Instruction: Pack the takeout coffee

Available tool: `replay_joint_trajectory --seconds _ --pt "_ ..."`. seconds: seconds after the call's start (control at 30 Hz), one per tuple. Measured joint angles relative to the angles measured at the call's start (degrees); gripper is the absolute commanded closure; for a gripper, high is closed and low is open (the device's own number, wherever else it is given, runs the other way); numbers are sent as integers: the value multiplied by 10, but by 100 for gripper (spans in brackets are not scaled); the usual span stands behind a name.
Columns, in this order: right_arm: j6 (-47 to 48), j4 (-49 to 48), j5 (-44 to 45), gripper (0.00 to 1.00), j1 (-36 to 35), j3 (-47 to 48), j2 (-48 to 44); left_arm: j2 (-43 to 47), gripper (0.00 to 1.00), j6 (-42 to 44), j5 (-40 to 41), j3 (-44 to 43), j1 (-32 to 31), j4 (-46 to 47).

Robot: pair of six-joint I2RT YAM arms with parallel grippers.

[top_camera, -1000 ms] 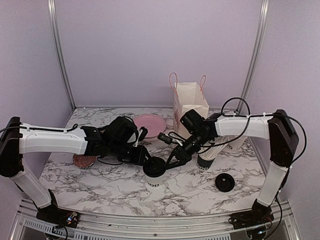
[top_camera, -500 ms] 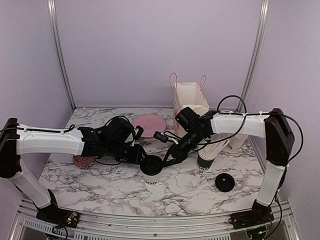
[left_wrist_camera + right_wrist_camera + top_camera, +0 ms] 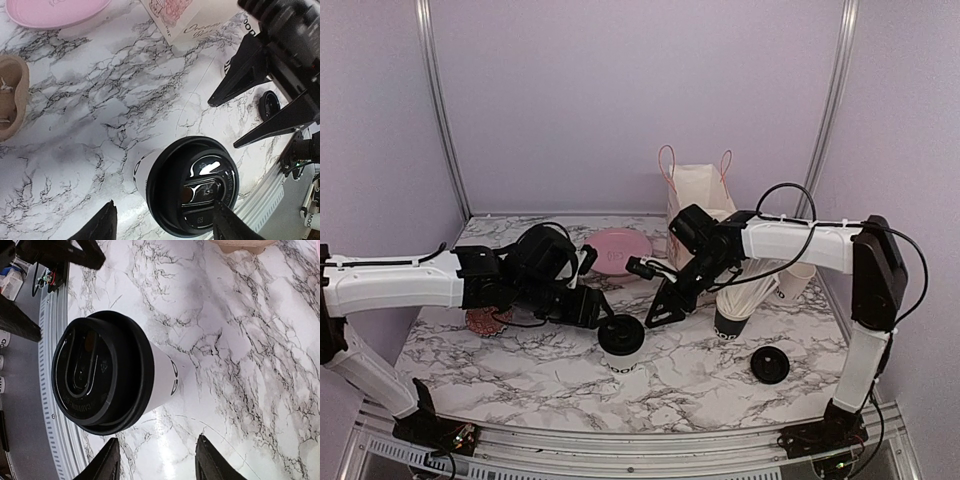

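A white takeout coffee cup (image 3: 621, 342) with a black lid stands upright on the marble table (image 3: 520, 370), near the front middle. My left gripper (image 3: 601, 312) hovers just to its left, open. In the left wrist view the cup (image 3: 187, 185) sits between the spread fingers (image 3: 102, 225), which do not grip it. My right gripper (image 3: 657, 312) hangs just right of the cup, open, and in its wrist view the cup (image 3: 102, 377) lies up and left of the empty jaws. A second white cup (image 3: 728, 322) stands at the right, partly behind the right arm.
A white paper bag (image 3: 700, 205) with pink handles stands open at the back. In front of it to the left lies a pink plate (image 3: 618, 250). A loose black lid (image 3: 769, 364) rests at the front right. A brown pulp piece (image 3: 488, 320) lies under the left arm.
Both grippers have opened and drawn away from the lidded cup, the left one leftward, the right one slightly back. The cup stays standing in place.
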State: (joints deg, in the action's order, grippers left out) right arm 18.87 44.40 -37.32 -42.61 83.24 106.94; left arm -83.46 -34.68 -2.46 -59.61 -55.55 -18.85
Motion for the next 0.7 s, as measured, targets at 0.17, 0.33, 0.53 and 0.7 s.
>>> replay_joint_trajectory --seconds 0.17,0.33,0.53,0.7 --pt "12 7 -5 35 -1 -6 0 14 44 6 6 -12 13 -3" --pt "24 17 -14 17 -16 -15 -1 0 58 18 -5 -14 31 -5" --pt "25 22 -26 17 -26 -14 -1 -26 60 25 -51 -17 33 5" --pt "22 28 -23 18 -28 2 14 -40 72 27 -68 -17 33 15"
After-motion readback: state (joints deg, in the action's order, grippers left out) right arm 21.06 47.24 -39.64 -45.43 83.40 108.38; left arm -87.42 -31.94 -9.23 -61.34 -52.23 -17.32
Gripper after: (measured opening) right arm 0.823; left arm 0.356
